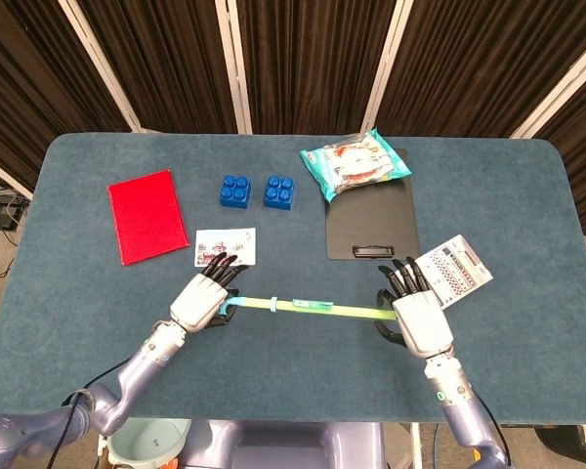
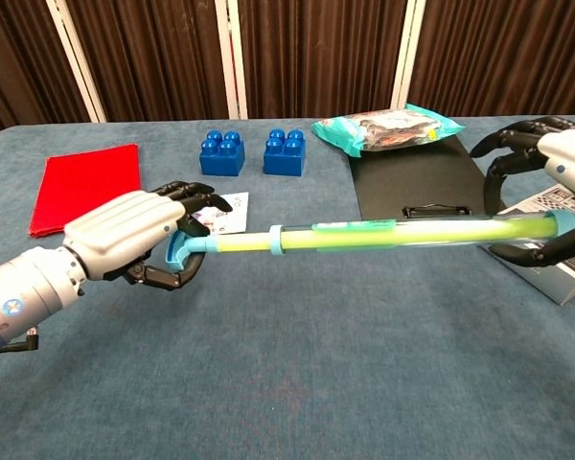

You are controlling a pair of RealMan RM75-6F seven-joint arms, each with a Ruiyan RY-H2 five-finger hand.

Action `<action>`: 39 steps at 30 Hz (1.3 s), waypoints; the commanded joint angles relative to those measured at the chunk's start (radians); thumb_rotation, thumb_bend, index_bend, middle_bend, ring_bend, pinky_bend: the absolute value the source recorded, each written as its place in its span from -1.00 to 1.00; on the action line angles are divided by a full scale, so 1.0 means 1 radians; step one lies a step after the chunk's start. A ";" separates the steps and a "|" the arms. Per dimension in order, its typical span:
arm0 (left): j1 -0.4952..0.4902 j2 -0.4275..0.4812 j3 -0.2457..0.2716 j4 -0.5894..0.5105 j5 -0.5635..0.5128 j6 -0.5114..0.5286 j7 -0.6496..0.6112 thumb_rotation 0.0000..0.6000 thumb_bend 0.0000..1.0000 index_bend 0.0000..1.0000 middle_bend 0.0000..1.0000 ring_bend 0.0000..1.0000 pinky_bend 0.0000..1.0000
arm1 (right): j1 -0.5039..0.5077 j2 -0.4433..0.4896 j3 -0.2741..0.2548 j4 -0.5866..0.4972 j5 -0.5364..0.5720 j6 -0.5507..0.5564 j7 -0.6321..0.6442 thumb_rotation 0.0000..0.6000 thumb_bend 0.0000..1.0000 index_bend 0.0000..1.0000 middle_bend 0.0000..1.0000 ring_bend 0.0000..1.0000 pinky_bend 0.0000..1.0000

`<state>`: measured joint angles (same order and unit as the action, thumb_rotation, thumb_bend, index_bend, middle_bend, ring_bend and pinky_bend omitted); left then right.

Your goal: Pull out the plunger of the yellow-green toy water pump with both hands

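Pull not yet begun, plunger still in. Left robot hand [image 2: 134,235] gripping plunger handle [image 2: 177,251] at 9 o'clock; right robot hand [image 2: 556,196] gripping toy water pump [image 2: 383,235] barrel end at 3 o'clock, lifted above table [image 2: 297,374]. Next: spread apart along axis, grips firm.

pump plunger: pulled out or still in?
Still in: only a short stretch of rod shows between the pump barrel's collar and the T-handle, which the left hand grips. Right hand holds the far end.
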<state>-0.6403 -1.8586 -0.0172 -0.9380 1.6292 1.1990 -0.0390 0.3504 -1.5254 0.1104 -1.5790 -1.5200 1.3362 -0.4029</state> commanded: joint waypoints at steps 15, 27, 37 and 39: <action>0.035 0.086 0.026 -0.105 0.031 0.073 0.049 1.00 0.53 0.50 -0.74 -0.99 -0.92 | -0.011 0.059 0.035 0.023 0.053 0.011 0.049 1.00 -0.33 0.75 -0.59 -0.78 -0.94; 0.054 0.132 0.040 -0.152 0.057 0.117 0.073 1.00 0.53 0.50 -0.73 -0.99 -0.92 | -0.007 0.097 0.069 0.053 0.100 0.002 0.091 1.00 -0.33 0.76 -0.59 -0.78 -0.94; 0.075 0.158 0.058 -0.178 0.087 0.161 0.095 1.00 0.53 0.51 -0.73 -0.99 -0.92 | 0.006 0.129 0.105 0.066 0.140 -0.007 0.102 1.00 -0.33 0.76 -0.58 -0.77 -0.94; 0.079 0.165 0.058 -0.183 0.092 0.173 0.110 1.00 0.53 0.51 -0.73 -0.99 -0.92 | 0.009 0.134 0.113 0.075 0.152 -0.010 0.104 1.00 -0.33 0.76 -0.58 -0.77 -0.94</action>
<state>-0.5654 -1.7000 0.0401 -1.1160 1.7166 1.3627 0.0610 0.3572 -1.3949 0.2183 -1.5098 -1.3744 1.3279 -0.3004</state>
